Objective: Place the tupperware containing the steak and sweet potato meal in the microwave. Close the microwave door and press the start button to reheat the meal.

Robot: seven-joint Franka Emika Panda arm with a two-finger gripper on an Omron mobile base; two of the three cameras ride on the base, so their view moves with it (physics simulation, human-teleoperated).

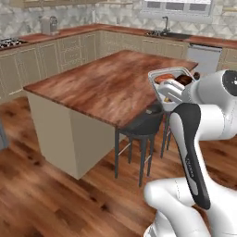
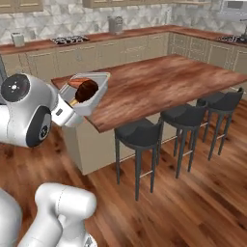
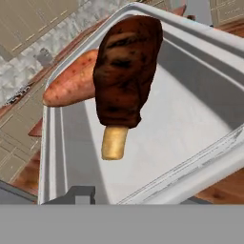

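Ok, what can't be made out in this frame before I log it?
- End effector: its grip on the container is cut off by the hand view's bottom edge; both base views show it.
- Sweet potato: the steak covers its right end in the hand view.
- Microwave: outside the frame in every view.

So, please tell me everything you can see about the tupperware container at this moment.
The tupperware is a shallow rectangular tray, translucent grey-white, plastic-looking, with a raised rim and no lid. It is lifted off the wooden island, tilted, at the end of the arm, whose gripper meets its near rim. Inside lie the dark brown steak with a pale bone end and, behind it, the orange sweet potato. Nothing else touches it.
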